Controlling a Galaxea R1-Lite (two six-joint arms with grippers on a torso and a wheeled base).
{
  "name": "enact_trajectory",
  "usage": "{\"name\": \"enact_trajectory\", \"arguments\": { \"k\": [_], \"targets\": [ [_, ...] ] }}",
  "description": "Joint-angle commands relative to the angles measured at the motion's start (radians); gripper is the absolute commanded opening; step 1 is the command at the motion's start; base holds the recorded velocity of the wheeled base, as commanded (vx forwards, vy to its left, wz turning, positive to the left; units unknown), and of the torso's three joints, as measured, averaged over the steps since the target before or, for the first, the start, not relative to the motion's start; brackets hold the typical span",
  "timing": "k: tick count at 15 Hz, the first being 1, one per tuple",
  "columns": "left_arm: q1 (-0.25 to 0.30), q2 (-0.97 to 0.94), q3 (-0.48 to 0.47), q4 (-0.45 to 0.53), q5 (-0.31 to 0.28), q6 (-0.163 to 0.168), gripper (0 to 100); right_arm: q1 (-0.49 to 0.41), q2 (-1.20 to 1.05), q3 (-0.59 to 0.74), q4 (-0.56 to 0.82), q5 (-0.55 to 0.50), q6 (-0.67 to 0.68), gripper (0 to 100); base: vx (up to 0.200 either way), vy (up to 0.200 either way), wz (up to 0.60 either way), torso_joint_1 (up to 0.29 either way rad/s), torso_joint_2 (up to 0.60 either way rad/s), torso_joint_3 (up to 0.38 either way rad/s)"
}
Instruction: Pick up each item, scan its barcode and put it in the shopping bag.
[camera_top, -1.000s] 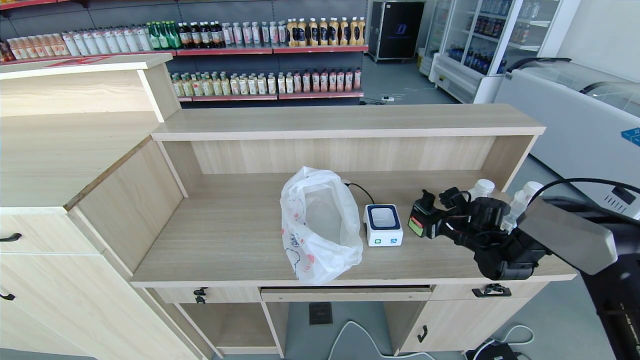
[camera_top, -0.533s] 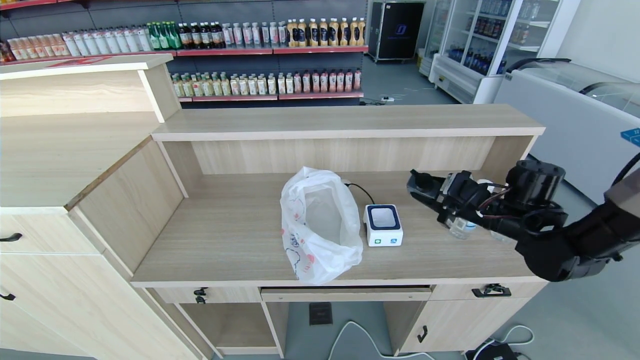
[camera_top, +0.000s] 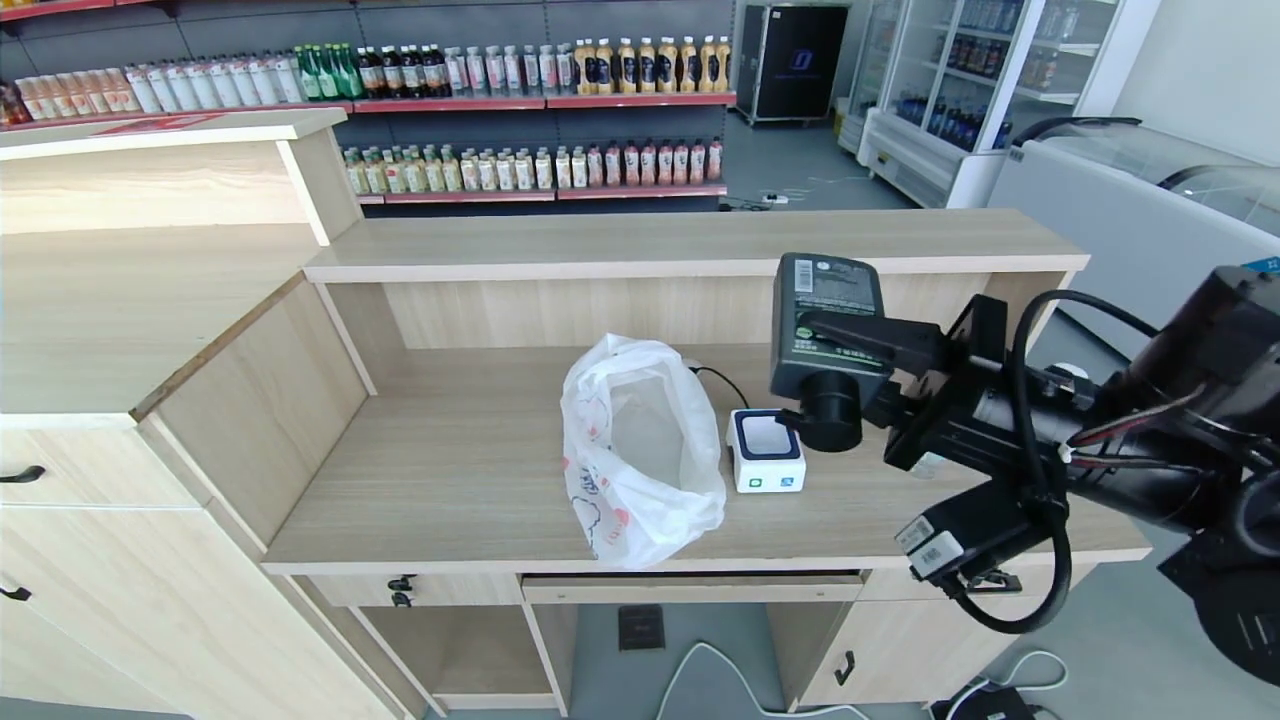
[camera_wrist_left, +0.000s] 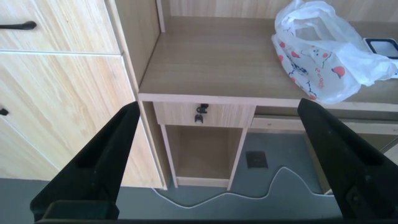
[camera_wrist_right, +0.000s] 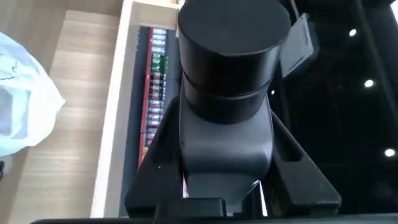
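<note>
My right gripper (camera_top: 822, 338) is shut on a black bottle (camera_top: 828, 290), held tilted in the air with its round black cap pointing down toward the white and blue barcode scanner (camera_top: 765, 452). In the right wrist view the bottle (camera_wrist_right: 231, 68) sits between the fingers (camera_wrist_right: 297, 177). The white plastic shopping bag (camera_top: 640, 450) lies open on the counter just left of the scanner. My left gripper (camera_wrist_left: 224, 162) hangs open, raised in front of the counter's left end, with the bag (camera_wrist_left: 323, 50) and scanner (camera_wrist_left: 380, 45) beyond it.
The wooden counter (camera_top: 460, 480) has a raised back shelf (camera_top: 690, 245) and side walls. A white bottle cap (camera_top: 1072, 371) peeks out behind my right arm. A black cable (camera_top: 715, 378) runs from the scanner. Drawers and cabinets (camera_wrist_left: 56, 93) stand left.
My right arm has lifted the black bottle from the counter's right side and swung it up and left, turning it cap down over the scanner.
</note>
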Motion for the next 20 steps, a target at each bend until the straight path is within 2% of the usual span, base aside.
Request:
{"name": "enact_trajectory", "arguments": {
  "k": [1,3,5,9,11,14,20],
  "targets": [
    [0.001,0.000,0.000,0.000,0.000,0.000,100,0.117,-0.064,0.053,0.017,-0.015,-0.096,0,0.000,0.000,0.00,0.000,0.00,0.000],
    [0.001,0.000,0.000,0.000,0.000,0.000,100,0.211,-0.064,0.131,0.005,-0.082,-0.208,0,0.000,0.000,0.00,0.000,0.00,0.000],
    [0.001,0.000,0.000,0.000,0.000,0.000,100,0.292,-0.062,0.133,0.005,-0.088,-0.324,0,0.000,0.000,0.00,0.000,0.00,0.000],
    [0.001,0.000,0.000,0.000,0.000,0.000,100,0.306,-0.085,0.133,0.009,-0.091,-0.468,0,0.000,0.000,0.00,0.000,0.00,0.000],
    [0.001,0.000,0.000,0.000,0.000,0.000,100,0.316,-0.166,0.148,0.014,-0.093,-0.539,0,0.000,0.000,0.00,0.000,0.00,0.000],
    [0.001,0.000,0.000,0.000,0.000,0.000,100,0.333,-0.189,0.174,0.020,-0.091,-0.580,0,0.000,0.000,0.00,0.000,0.00,0.000],
    [0.001,0.000,0.000,0.000,0.000,0.000,100,0.373,-0.205,0.180,0.117,-0.091,-0.652,0,0.000,0.000,0.00,0.000,0.00,0.000]
  ]
}}
